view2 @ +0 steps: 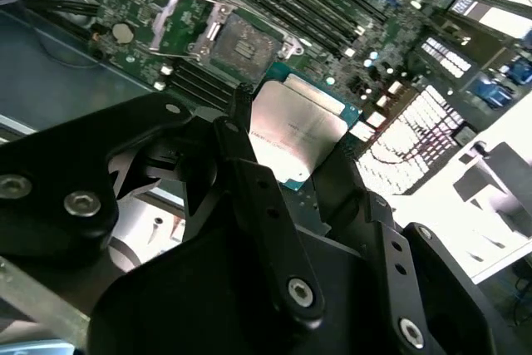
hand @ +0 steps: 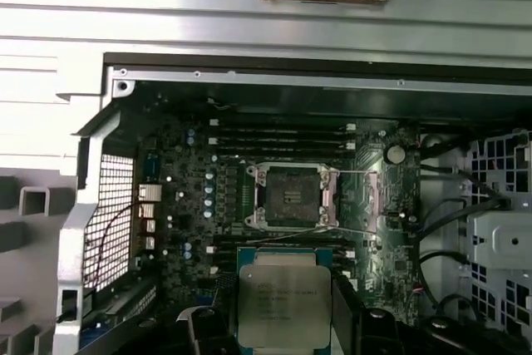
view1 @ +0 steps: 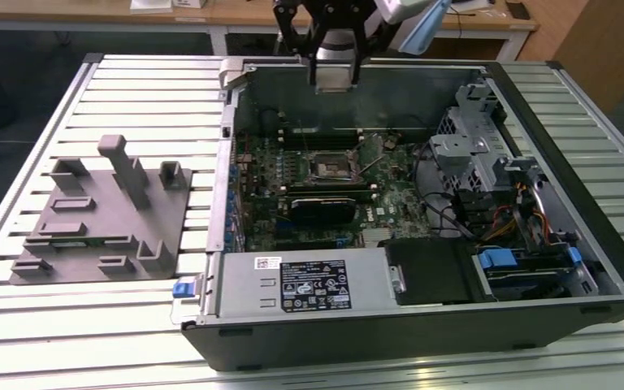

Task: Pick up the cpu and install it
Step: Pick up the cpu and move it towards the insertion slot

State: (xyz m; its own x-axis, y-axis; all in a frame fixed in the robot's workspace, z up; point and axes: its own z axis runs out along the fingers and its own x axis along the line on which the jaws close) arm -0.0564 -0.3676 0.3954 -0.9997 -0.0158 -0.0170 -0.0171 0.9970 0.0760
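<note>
**Entry: open computer case lying on the slatted counter.** A grey tray is standing to its left, well apart from the work.

**Hazards, near to far**
1. Near edge: the white-labelled grey box is sitting clear of the likely path, and I am judging no risk from it.
2. Middle of the board: the socket is lying open and empty, with its metal frame and lever standing just beside it.
   - A descent drifting sideways could be catching that frame.
   - A chip arriving tilted, or turned a quarter, could be bending the contacts.
   - The corner marks cannot be read, so correct keying cannot be confirmed.
3. Above the board: the claw is hanging short of the case's far wall, roughly over the socket.
   - It is grasping the cpu by two opposite edges, its fingers pressing in from either side.
   - With so thin a hold, a jolt could be letting the chip slip or cock.
   - Dropping straight down from here, it would be reaching the board around the socket, clear of the wall.

**Attitude of the cpu**
- It is riding in the air, touching nothing but the claw.
- It is lying flat and roughly level, the silvery lid facing up toward the wrist cameras and the contact side facing down at the board.
- Its outline is so near square that a long axis cannot be told.
- In the first wrist view its edges are running parallel to the socket's — the squareness is looking sound, by my judgement.
</note>
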